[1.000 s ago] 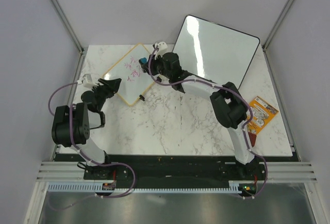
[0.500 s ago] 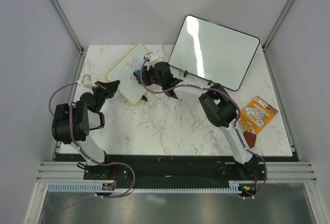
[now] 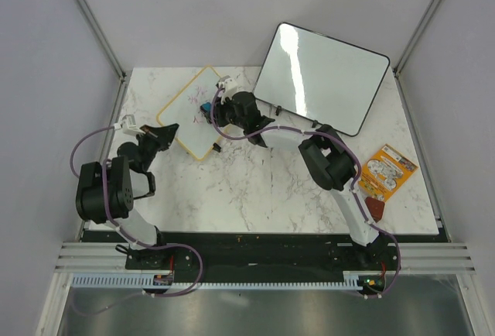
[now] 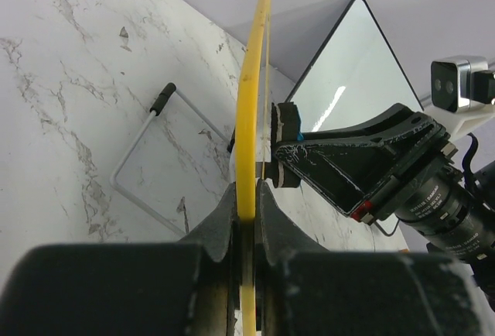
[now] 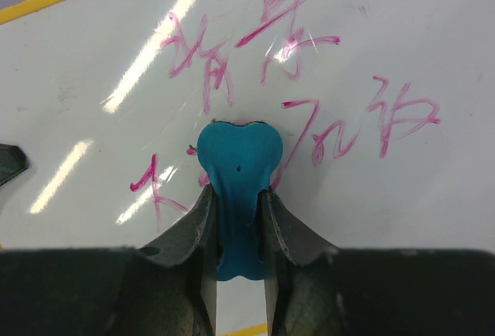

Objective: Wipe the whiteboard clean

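The whiteboard (image 3: 184, 110), small with a yellow frame and pink writing, stands tilted at the table's back left. My left gripper (image 3: 168, 131) is shut on its near-left frame edge; in the left wrist view the yellow frame (image 4: 251, 111) runs edge-on between the closed fingers of my left gripper (image 4: 247, 195). My right gripper (image 5: 236, 197) is shut on a blue eraser (image 5: 238, 154). The eraser's tip presses on the whiteboard (image 5: 371, 34) among the pink strokes. From above, my right gripper (image 3: 207, 109) sits over the board's right part.
A larger black-framed glossy board (image 3: 321, 77) leans at the back right. An orange printed packet (image 3: 389, 169) and a dark red piece (image 3: 376, 209) lie near the right edge. A wire stand (image 4: 147, 158) lies on the marble behind the whiteboard.
My left gripper has shut on the whiteboard's frame. My right arm swung left from the board's top corner onto the written face, then slowed.
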{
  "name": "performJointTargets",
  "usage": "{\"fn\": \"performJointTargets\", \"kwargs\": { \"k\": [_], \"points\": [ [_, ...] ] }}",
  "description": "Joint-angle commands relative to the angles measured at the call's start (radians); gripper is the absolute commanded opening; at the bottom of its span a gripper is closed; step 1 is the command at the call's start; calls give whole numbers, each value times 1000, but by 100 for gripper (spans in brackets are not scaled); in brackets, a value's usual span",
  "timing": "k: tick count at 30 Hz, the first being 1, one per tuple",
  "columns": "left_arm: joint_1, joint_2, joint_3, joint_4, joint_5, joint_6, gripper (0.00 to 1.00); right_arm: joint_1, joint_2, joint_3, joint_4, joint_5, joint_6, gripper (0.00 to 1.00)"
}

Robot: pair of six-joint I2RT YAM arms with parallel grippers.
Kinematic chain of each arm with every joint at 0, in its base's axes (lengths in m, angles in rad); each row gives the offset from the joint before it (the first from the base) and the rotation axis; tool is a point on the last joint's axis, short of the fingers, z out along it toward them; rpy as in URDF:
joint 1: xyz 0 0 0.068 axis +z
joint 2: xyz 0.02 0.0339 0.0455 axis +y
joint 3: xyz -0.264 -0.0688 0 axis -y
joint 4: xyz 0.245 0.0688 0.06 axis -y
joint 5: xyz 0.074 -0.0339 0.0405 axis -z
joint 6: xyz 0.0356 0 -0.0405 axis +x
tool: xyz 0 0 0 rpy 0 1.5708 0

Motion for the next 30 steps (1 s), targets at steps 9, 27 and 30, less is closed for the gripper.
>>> {"fn": "performJointTargets", "kwargs": {
  "k": [9, 27, 30],
  "points": [
    [-14, 10, 43, -193, 149, 136, 2, 94, 91, 163, -75, -28, -106, 0],
    [-45, -25, 20, -204, 87, 171, 2, 79, 287, 439, -386, 297, 79, 0],
    [-45, -25, 18, -202, 86, 173, 2, 40, 293, 446, -432, 299, 130, 0]
  ]
}}
